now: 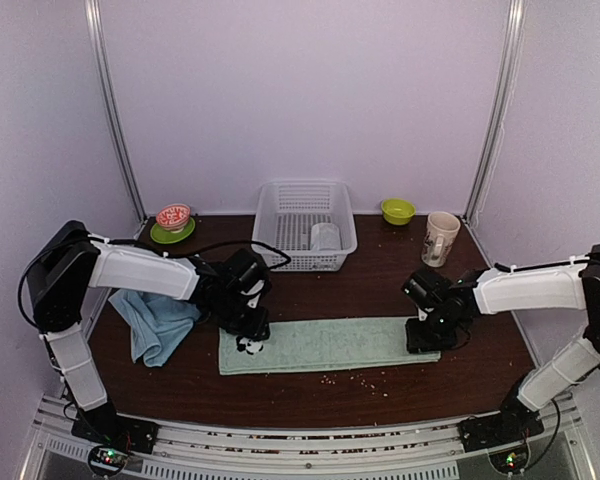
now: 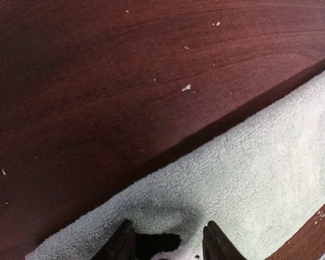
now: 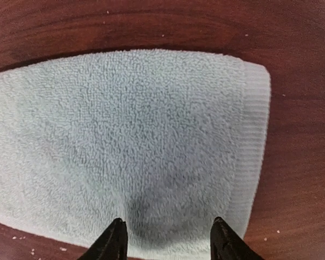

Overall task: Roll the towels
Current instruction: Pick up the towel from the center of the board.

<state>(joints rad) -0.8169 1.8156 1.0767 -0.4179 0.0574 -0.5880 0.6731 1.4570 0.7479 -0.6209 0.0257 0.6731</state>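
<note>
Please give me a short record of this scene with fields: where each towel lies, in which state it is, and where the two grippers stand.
green towel: spread flat as a long strip across the table's middle, not rolled
panda patch: at the strip's left end
blue towel: crumpled, left of the strip
greyish-white towel: inside the white basket at the back, seems rolled
left gripper: fingers apart, over the strip's left end, at the patch
right gripper: fingers apart, over the strip's right end
other things: mug and green bowl, back right
</note>
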